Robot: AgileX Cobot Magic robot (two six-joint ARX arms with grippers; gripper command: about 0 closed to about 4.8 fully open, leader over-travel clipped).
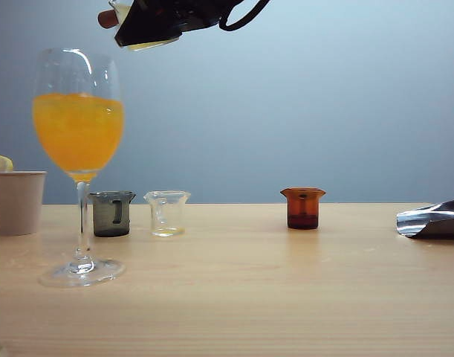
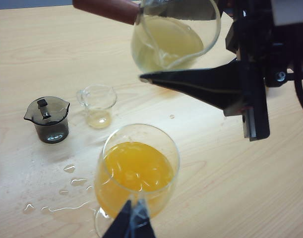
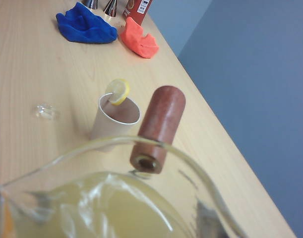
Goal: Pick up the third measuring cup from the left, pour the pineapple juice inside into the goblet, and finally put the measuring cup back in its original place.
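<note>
Hovering near the goblet (image 1: 78, 111), left tool (image 2: 134, 224) pressed together; right tool (image 1: 148, 26) clamps the measuring cup (image 3: 116, 208) aloft.

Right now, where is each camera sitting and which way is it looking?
Exterior view: low at the table edge, facing the wall; only the right gripper shows, up high, holding the measuring cup.
Left wrist view: above the table, looking down into the goblet; the left gripper tips show.
Right wrist view: on the raised arm, looking over the cup's rim toward the paper cup; its gripper hardly shows.
Shared: exterior and left wrist both see goblet, held cup and right gripper.
</note>
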